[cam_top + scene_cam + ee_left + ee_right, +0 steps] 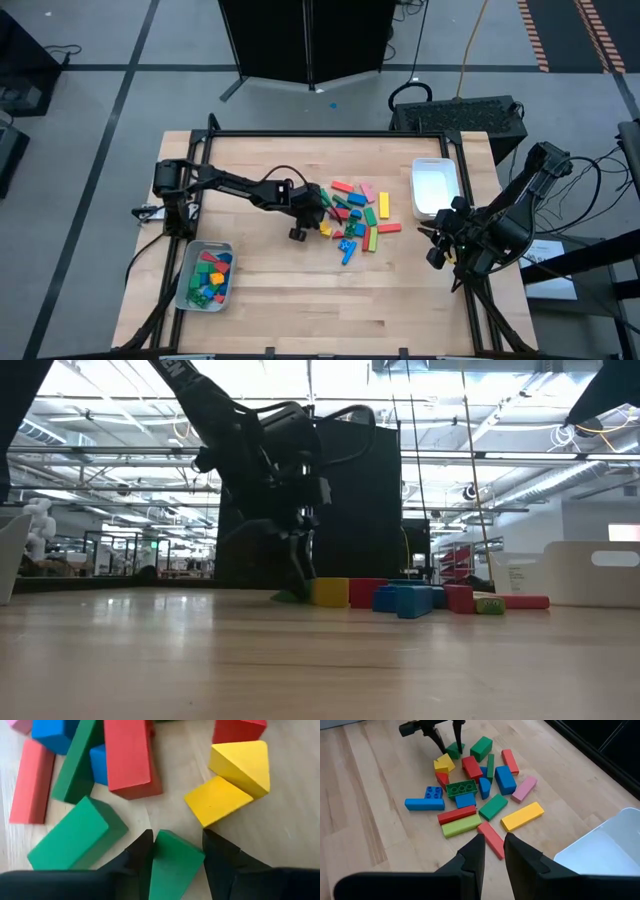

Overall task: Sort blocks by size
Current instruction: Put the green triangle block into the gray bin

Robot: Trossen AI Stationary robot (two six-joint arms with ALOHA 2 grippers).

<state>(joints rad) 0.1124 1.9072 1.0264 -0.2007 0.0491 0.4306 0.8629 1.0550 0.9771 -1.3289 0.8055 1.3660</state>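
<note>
Bare table all round; crowded blocks mid-table, trays at two edges.

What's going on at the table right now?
The left gripper is down at the edge of the block pile, its fingers on either side of a small green block. The tray near the left arm already holds several blocks. The right gripper waits beside the white tray, holding nothing.

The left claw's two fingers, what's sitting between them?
A small green block lies between the left gripper fingers, seen in the left wrist view.
</note>
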